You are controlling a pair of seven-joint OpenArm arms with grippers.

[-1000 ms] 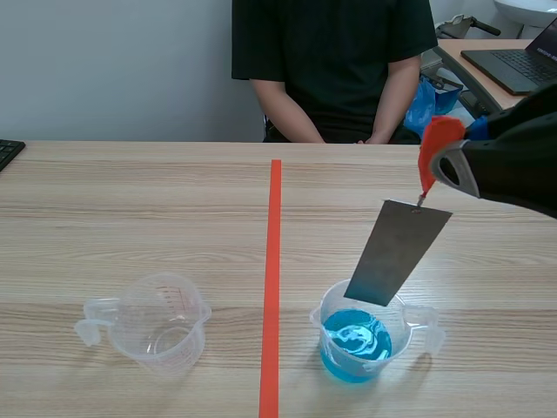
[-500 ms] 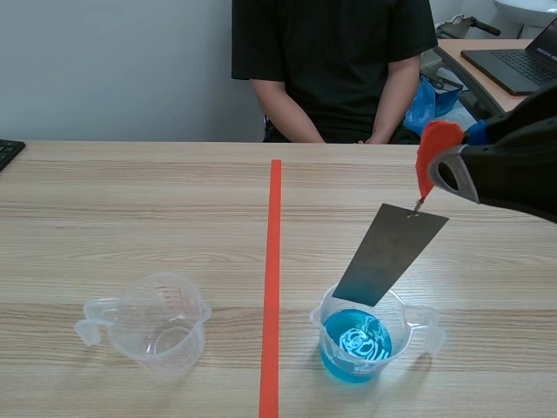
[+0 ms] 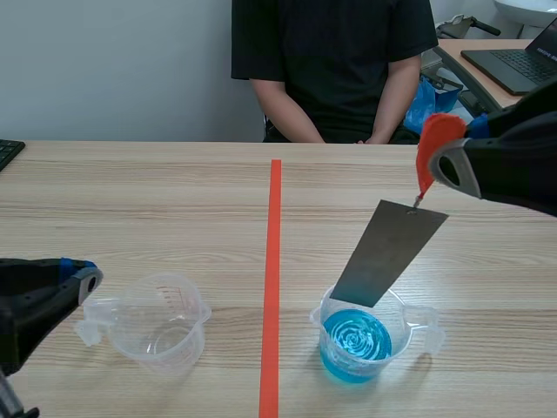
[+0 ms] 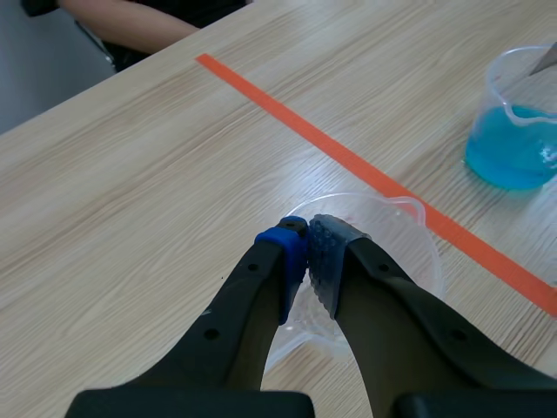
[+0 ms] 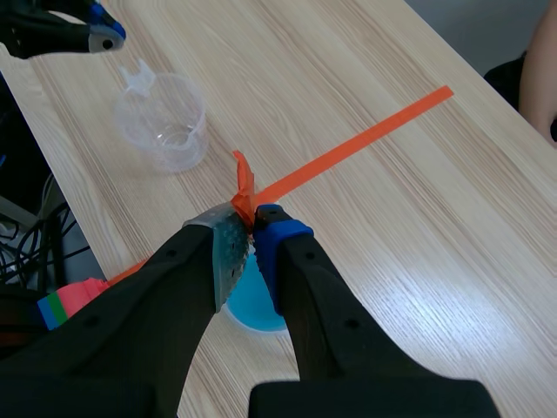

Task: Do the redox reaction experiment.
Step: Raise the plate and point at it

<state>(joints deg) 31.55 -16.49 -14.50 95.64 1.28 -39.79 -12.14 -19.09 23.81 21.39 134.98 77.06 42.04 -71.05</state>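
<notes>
Metal strip (image 3: 389, 252) — held over blue beaker (image 3: 357, 348) by clip (image 3: 432, 148) grasped in right fingers (image 5: 277, 239); left fingers (image 4: 283, 252), clenched empty, newly brought to empty beaker (image 3: 161, 322) — still moving.

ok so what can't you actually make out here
- Plate: right wrist view, hidden under the right gripper; only its clip shows.
- Blue beaker: left wrist view, cut by the edge.
- Empty cup marks: scene view, too small to read.
- Cup handle: left wrist view, partly under the left gripper; contact unclear.
</notes>
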